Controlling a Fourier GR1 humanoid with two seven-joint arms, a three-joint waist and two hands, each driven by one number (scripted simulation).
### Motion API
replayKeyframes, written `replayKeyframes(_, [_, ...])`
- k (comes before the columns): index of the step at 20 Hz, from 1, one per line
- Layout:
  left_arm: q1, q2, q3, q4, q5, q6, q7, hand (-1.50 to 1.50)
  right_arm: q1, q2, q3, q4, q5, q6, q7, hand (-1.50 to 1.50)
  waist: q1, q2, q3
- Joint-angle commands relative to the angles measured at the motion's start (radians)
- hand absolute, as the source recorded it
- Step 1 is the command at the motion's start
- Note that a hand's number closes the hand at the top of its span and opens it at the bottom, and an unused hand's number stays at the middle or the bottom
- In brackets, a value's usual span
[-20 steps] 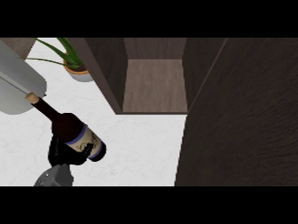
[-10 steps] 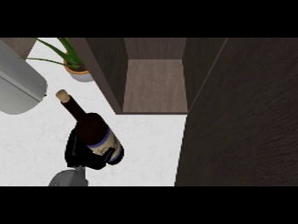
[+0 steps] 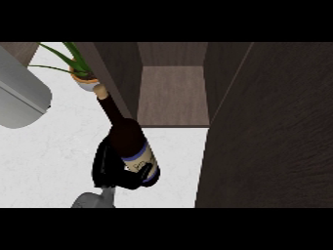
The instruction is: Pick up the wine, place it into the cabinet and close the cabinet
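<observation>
Since the earlier frames, the wine bottle [image 3: 129,141] has shifted toward 3 o'clock and now stands closer to the open cabinet [image 3: 173,95]; its neck, previously overlapping the grey forearm at upper left, is now clear of it.

**Robot hand, right.** The right robot hand [image 3: 111,171] enters from the lower edge at roughly 6 o'clock of the view, on a grey wrist. Its black fingers are curled round the lower body of the wine bottle and clamped on it, partly covering the label.

**Robot hand, left.** The left forearm [image 3: 14,95] shows as a large grey rounded form at 9 to 10 o'clock. The hand itself is outside the view.

**Wine bottle.** The dark bottle is held above the white bench [image 3: 46,156], tilted so that its neck points toward 11 o'clock. The light-coloured cork end [image 3: 99,90] lies just beside the cabinet's left wall and just below the potted plant [image 3: 79,66]. The label with a blue band sits at the lower body, at the 5 o'clock side of the bottle. The bottle is outside the cabinet, to the 9 o'clock side of its opening.

**Cabinet.** The cabinet interior appears as a brown wooden compartment at 12 o'clock of the view, open toward the viewer. Its door [image 3: 277,127] is swung open and occupies the view from 1 to 5 o'clock as a broad dark wood panel.

**Plant.** The potted plant, with green leaves, stands on the bench at 11 o'clock, next to the cabinet's left wall.
</observation>
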Motion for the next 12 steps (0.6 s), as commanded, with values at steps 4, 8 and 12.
replayKeyframes(4, [-0.050, -0.001, -0.119, 0.098, 0.128, 0.121, -0.080, 1.50, 0.043, -0.012, -0.042, -0.029, -0.096, 0.033, -0.002, -1.50, -0.004, 0.001, 0.000])
replayKeyframes(8, [-0.114, -0.001, -0.151, 0.153, 0.187, 0.189, -0.118, 1.50, 0.108, 0.021, 0.057, -0.125, -0.024, 0.011, 0.050, -1.50, -0.009, 0.001, -0.001])
replayKeyframes(12, [-0.224, -0.001, -0.124, 0.344, 0.244, 0.133, -0.169, 1.50, 0.050, -0.024, -0.065, -0.065, -0.117, 0.041, 0.023, -1.50, -0.012, 0.003, -0.001])
